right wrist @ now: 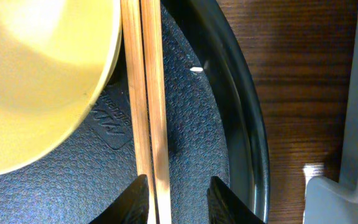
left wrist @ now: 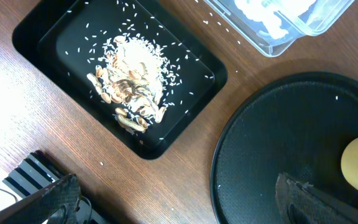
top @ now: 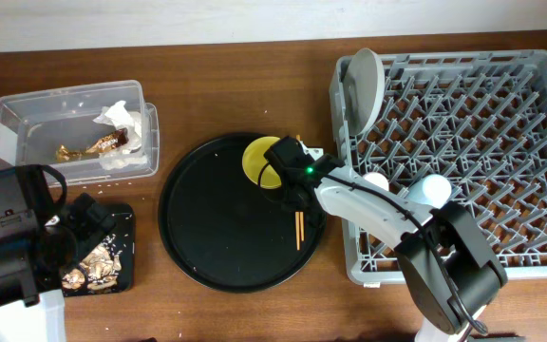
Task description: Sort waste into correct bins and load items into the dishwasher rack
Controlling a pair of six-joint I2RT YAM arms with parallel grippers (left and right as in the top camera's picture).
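Chopsticks lie side by side, touching, on the round black tray, tight against the rim of the yellow bowl. My right gripper is spread open astride the pair, nothing pinched yet. I judge them light, stiff, thin and smooth, so likely to roll or scissor apart. Best to pinch both together near mid-length, clear of the bowl, so they don't pivot. My left gripper hangs open and empty near the shallow black tray.
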